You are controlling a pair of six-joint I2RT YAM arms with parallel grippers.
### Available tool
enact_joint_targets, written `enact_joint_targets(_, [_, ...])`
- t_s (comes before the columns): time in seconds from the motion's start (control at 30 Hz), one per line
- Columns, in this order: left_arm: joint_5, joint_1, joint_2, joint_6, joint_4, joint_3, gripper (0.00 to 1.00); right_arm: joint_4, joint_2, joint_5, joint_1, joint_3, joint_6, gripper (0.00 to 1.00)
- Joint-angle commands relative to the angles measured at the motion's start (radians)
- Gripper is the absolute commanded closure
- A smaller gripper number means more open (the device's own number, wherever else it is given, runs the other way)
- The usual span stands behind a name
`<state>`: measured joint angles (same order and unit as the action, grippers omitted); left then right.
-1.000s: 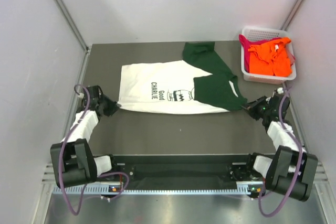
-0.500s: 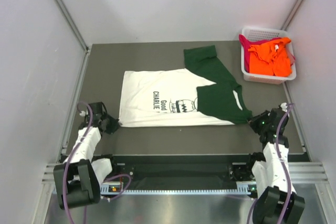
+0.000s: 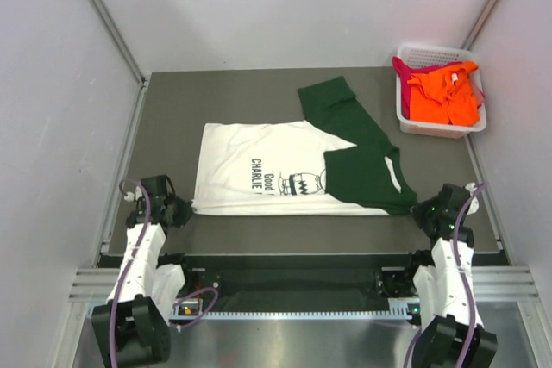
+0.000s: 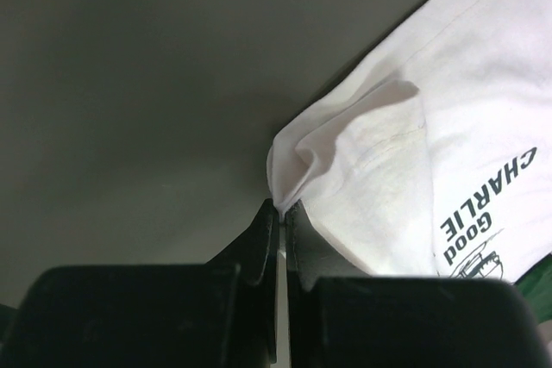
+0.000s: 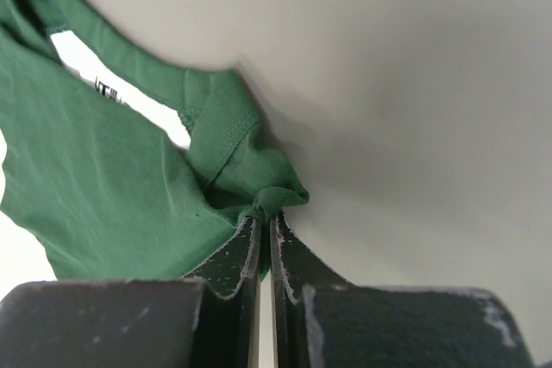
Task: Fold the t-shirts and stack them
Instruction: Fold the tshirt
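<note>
The white t-shirt (image 3: 259,161) is seen spread flat on the tabletop (image 3: 241,101), left of the basket (image 3: 440,129) and nearer the arm bases than it. The hem is turned away from the basket and the neck end twd it. A black print (image 3: 276,176), "Good CHARLIE" w/ a cartoon, is laid face up abt mid-shirt. One green sleeve (image 3: 332,101) is stretched out on the far side, just left of the basket, and more green cloth is folded over the white body at the basket-side end. The left hand (image 3: 178,210) is found at the shirt corner farthest from the basket, on the near edge. It is clenched on that hem corner, and in the left wrist view a small pucker of white cloth is pinched right at the closed tips. The right hand (image 3: 425,213) is placed straight on the near side of the basket, well apart from it. It is clenched on the green corner, and in the right wrist view a bunched knot of green w/ a ribbed band is gripped betw. the tips. In the basket an orange t-shirt (image 3: 444,99) is heaped. A magenta t-shirt (image 3: 404,71) is tucked beside it at the far left corner, draped over the rim.
</note>
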<state>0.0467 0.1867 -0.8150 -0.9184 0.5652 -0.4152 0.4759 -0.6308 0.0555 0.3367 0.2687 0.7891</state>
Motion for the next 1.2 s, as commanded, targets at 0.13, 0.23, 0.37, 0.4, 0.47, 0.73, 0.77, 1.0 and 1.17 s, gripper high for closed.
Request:
enact_joint_targets(0.13, [-0.165, 0.011, 0.042, -0.030, 0.053, 0.009, 1.00, 0.047, 0.135, -0.184, 0.018, 0.027, 0.048, 1.00])
enact_joint_targets(0.23, [-0.176, 0.011, 0.076, -0.045, 0.073, 0.027, 1.00, 0.082, 0.152, -0.204, 0.018, 0.040, 0.062, 1.00])
enact_joint_targets(0.37, [-0.176, 0.011, 0.100, -0.060, 0.073, 0.041, 1.00, 0.115, 0.138, -0.223, 0.016, 0.072, 0.067, 0.86])
enact_joint_targets(0.4, [-0.173, 0.013, 0.099, -0.050, 0.065, 0.039, 0.96, 0.118, 0.132, -0.223, 0.016, 0.076, 0.061, 0.77])
enact_joint_targets(0.47, [-0.157, 0.013, 0.090, -0.037, 0.061, 0.021, 0.69, 0.122, 0.132, -0.230, 0.018, 0.093, 0.056, 0.59])
enact_joint_targets(0.73, [-0.133, 0.011, 0.085, 0.049, 0.126, -0.173, 0.17, 0.020, 0.129, -0.178, 0.016, 0.233, -0.125, 0.47])
enact_joint_targets(0.77, [-0.137, 0.013, 0.074, 0.053, 0.130, -0.191, 0.01, 0.003, 0.097, -0.169, 0.016, 0.275, -0.166, 0.47])
enact_joint_targets(1.0, [0.002, 0.013, -0.032, 0.144, 0.046, -0.355, 0.01, -0.134, -0.039, 0.000, -0.016, 0.398, -0.284, 0.48])
enact_joint_targets(1.17, [0.180, 0.011, -0.191, 0.174, -0.100, -0.427, 0.01, -0.209, -0.197, 0.007, -0.122, 0.515, -0.359, 0.44])
